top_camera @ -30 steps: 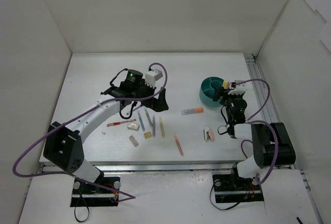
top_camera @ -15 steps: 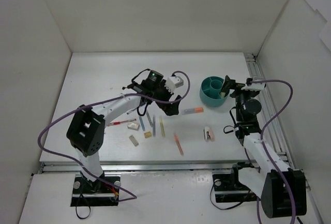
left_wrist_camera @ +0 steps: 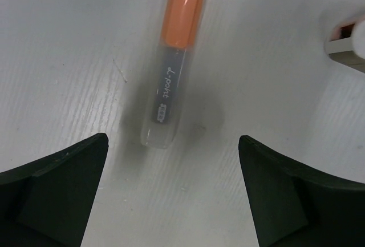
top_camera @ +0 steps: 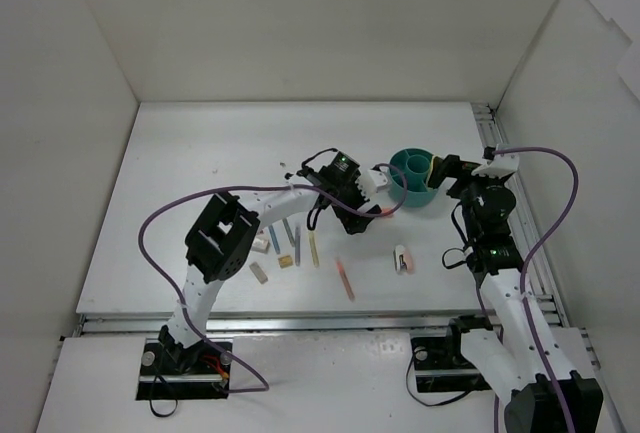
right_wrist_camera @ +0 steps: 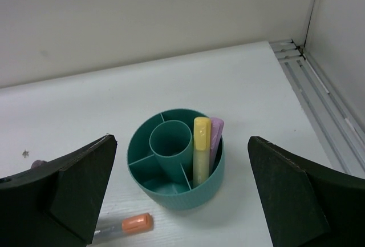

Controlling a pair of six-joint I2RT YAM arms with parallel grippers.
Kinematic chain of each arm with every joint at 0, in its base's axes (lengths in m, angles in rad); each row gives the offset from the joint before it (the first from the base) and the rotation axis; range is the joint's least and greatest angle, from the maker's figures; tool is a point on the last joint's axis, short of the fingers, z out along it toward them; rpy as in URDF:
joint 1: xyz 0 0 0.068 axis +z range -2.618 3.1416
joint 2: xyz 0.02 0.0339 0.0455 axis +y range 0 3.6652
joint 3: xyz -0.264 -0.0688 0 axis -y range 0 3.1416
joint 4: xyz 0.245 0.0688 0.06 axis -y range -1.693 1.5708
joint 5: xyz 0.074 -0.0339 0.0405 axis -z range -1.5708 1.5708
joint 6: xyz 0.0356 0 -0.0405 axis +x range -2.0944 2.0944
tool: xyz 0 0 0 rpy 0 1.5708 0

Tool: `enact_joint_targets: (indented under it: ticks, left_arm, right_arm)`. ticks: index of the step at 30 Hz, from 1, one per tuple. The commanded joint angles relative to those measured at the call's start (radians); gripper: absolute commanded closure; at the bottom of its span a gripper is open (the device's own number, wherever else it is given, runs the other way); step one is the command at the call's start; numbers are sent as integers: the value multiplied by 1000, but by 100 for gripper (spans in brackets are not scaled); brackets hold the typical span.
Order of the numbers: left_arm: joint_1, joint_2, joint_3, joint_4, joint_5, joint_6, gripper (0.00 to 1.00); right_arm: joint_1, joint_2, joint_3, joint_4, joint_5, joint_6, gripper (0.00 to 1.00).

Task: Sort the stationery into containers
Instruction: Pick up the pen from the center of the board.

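Observation:
An orange-capped marker [left_wrist_camera: 174,59] with a clear body lies flat on the white table, also seen in the top view as the orange-capped marker [top_camera: 378,213]. My left gripper [left_wrist_camera: 171,190] hangs open just over it, with the marker's clear end reaching level with the fingertips and touching neither. The teal container [right_wrist_camera: 171,193] stands upright with a yellow marker [right_wrist_camera: 201,147] and a purple marker [right_wrist_camera: 216,136] in one outer compartment. My right gripper [right_wrist_camera: 182,144] is open and empty in front of the container. More stationery lies to the left: blue pens [top_camera: 272,234], a yellow marker [top_camera: 312,246] and small erasers [top_camera: 259,272].
A pink-orange marker [top_camera: 344,279] and a small white-and-pink stapler lie nearer the front edge. White walls enclose the table, and a metal rail [top_camera: 498,158] runs along its right side. The left arm's purple cable [top_camera: 170,215] loops over the table.
My left gripper has swung right, from above the pen cluster to over the orange-capped marker. The right gripper has opened wider beside the teal container and its arm has changed posture.

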Motion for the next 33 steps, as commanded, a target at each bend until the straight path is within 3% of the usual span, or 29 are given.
enact_joint_targets:
  ticks: [1,5,11,14,19,20,22,33]
  left_arm:
    - [-11,-20,63,42,-72,44,7]
    - [-41,24,100,44,-139,59,11]
    - [-72,86,138,15,-238,86,26]
    - [-81,92,124,24,-258,79,41]
    - [-81,91,115,18,-259,62,78]
    - [-81,84,100,21,-264,57,91]
    - [-81,43,42,49,-278,37,100]
    - [-81,-412,-362,401,-373,-76,100]
  right_arm:
    - [8,-24,53,-30,-53,31,2]
    - [4,-40,48,-47,-81,47,2]
    - [4,-76,45,-71,-86,60,2]
    - [7,-90,37,-68,-84,62,2]
    - [7,-87,48,-80,-113,73,2]
    - [7,-86,53,-88,-115,74,2]
    - [5,-92,56,-106,-122,86,2]
    - [36,11,53,-102,-302,182,2]
